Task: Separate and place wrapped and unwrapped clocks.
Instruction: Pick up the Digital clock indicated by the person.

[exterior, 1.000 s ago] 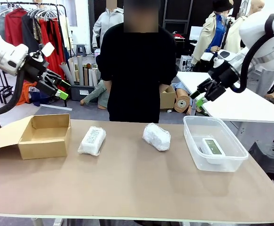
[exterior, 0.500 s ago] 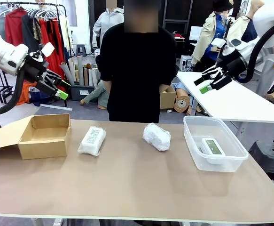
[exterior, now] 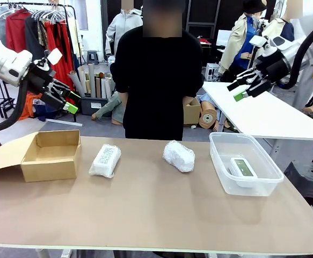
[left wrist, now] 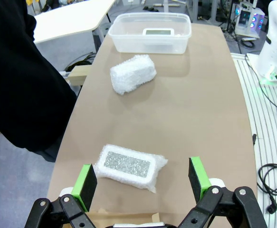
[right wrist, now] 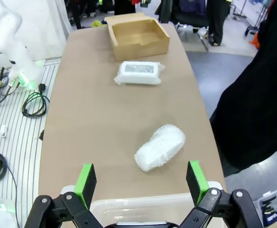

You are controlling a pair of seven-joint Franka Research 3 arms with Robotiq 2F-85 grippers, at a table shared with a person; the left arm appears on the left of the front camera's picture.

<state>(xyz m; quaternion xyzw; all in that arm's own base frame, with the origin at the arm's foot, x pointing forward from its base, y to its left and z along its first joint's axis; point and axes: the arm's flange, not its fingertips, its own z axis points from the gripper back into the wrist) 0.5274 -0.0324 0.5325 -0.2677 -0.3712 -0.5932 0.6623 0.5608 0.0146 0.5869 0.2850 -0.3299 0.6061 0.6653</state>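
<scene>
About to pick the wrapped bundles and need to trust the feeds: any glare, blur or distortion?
Front view: even light, soft shadows under the flat bubble-wrapped bundle and the rounder bundle, no blur; the digital clock shows clearly through the clear plastic tub. Left wrist view: sharp, but the table edges are bowed by the wide lens. Right wrist view: same bowing, no glare.
</scene>
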